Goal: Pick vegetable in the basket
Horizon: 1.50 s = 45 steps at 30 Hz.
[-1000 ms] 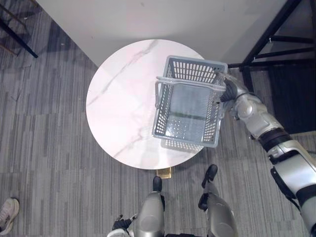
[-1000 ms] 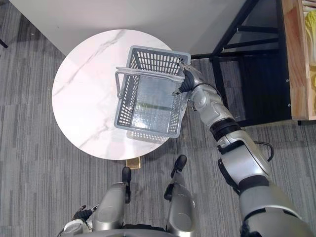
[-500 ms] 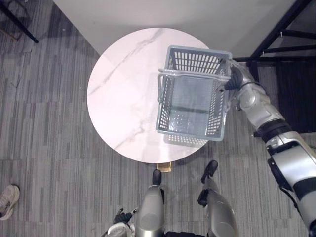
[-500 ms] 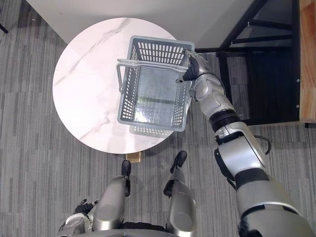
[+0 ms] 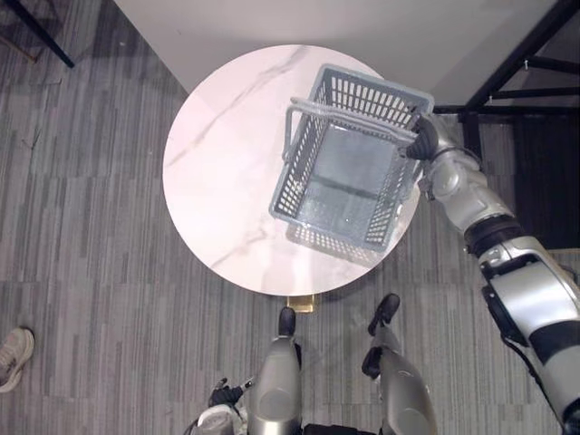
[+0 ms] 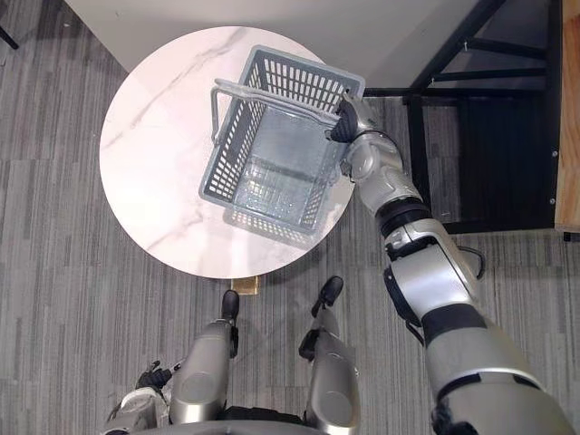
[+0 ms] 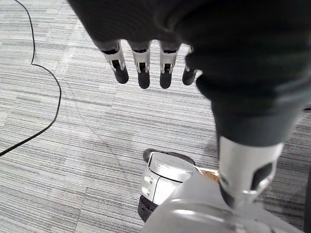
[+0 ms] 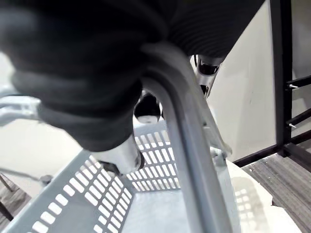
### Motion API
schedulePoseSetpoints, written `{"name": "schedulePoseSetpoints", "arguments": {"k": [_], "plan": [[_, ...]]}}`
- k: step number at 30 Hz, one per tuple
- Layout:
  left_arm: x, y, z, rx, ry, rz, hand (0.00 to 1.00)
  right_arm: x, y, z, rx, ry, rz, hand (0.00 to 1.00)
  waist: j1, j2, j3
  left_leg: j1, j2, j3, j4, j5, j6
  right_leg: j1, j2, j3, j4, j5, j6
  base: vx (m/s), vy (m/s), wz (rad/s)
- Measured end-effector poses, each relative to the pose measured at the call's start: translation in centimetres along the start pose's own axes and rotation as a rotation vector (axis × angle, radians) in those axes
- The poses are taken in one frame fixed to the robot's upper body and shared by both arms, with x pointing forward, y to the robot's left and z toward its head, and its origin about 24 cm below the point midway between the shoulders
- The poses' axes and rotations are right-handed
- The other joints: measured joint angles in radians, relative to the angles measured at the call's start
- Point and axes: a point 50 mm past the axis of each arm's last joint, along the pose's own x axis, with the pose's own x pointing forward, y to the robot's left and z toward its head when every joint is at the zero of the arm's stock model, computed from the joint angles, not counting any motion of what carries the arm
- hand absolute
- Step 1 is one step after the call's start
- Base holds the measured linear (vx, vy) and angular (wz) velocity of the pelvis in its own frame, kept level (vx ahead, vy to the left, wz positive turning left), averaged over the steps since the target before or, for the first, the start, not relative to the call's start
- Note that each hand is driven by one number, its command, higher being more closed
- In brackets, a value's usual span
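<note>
Table (image 5: 217,181): round, marble-topped.
Basket (image 5: 294,168): grey, empty, resting on table's right half. Swung askew since a second ago, near end now toward table centre. Judged positioning only, vegetable step not begun.
Right hand (image 5: 423,140): curled tight round handle (image 8: 189,160) at far corner.
Left hand (image 7: 143,60): fingers straight, holding nothing, high over floor (image 7: 58,160).

The robot hand (image 8: 87,73) is curled round the grey handle (image 8: 187,150) of the basket (image 8: 92,194). The basket's wall, full of little holes, is just below the robot hand. The white table (image 8: 257,199) lies under it. A black frame (image 8: 278,73) stands farther off.
</note>
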Motion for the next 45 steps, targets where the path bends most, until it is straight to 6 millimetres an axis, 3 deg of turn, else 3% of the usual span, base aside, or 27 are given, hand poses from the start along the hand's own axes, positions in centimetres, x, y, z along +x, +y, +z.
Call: {"name": "schedulePoseSetpoints", "arguments": {"k": [10, 17, 21, 24, 29, 30, 36, 45], "plan": [[0.0, 0.2, -0.1, 0.011, 0.009, 0.002, 0.00, -0.4, 2.3, 1.1, -0.214, -0.076, 0.147, 1.00, -0.002, -0.009, -0.005, 0.056, 0.001, 0.016, -0.026, 0.008, -0.001, 0.034, 0.002, 0.015, -0.001, 0.000, 0.000, 0.03, 0.019, -0.04], [0.0, 1.4, -1.0, 0.016, 0.063, 0.036, 0.00, -2.3, 5.8, 2.5, -0.407, -0.257, 0.328, 1.00, -0.009, -0.052, -0.087, 0.119, 0.003, 0.045, -0.064, 0.012, -0.001, 0.064, 0.007, 0.044, -0.006, 0.000, 0.000, 0.06, 0.018, -0.11], [-0.2, 3.2, -2.2, 0.062, 0.086, 0.074, 0.00, -5.0, 9.1, 3.5, -0.493, -0.410, 0.457, 1.00, -0.029, -0.107, -0.166, 0.163, 0.002, 0.074, -0.083, 0.011, -0.001, 0.081, 0.008, 0.082, -0.006, 0.000, 0.000, 0.05, 0.022, -0.16], [-0.3, 3.8, -2.4, 0.041, 0.101, 0.094, 0.00, -6.4, 9.1, 2.9, -0.496, -0.457, 0.479, 1.00, -0.036, -0.129, -0.191, 0.182, 0.003, 0.101, -0.085, 0.007, -0.001, 0.082, 0.011, 0.119, -0.007, -0.001, 0.002, 0.01, 0.003, -0.24], [-0.6, 4.2, -3.8, 0.073, 0.140, 0.102, 0.00, -8.4, 8.2, 0.0, -0.467, -0.435, 0.511, 1.00, -0.065, -0.112, -0.230, 0.213, 0.019, 0.129, -0.090, 0.000, -0.010, 0.099, 0.030, 0.147, -0.007, -0.003, 0.004, 0.02, -0.018, -0.22], [-0.8, 4.3, -4.1, 0.079, 0.152, 0.103, 0.00, -9.4, 8.4, -1.5, -0.440, -0.403, 0.541, 1.00, -0.077, -0.106, -0.252, 0.218, 0.024, 0.134, -0.094, -0.004, -0.014, 0.100, 0.036, 0.151, -0.007, -0.007, 0.010, 0.02, -0.015, -0.09], [-1.1, 4.5, -5.1, 0.116, 0.176, 0.097, 0.00, -12.4, 9.6, -5.3, -0.349, -0.286, 0.625, 1.00, -0.113, -0.084, -0.285, 0.257, 0.032, 0.186, -0.112, -0.009, -0.022, 0.098, 0.051, 0.199, -0.008, -0.012, 0.016, 0.03, -0.004, -0.25], [-1.3, 3.6, -5.8, 0.125, 0.198, 0.061, 0.00, -13.5, 9.7, -7.5, -0.305, -0.202, 0.639, 1.00, -0.113, -0.048, -0.306, 0.281, 0.029, 0.203, -0.134, -0.006, -0.020, 0.103, 0.053, 0.211, -0.008, -0.009, 0.012, 0.02, 0.003, -0.05]]}}
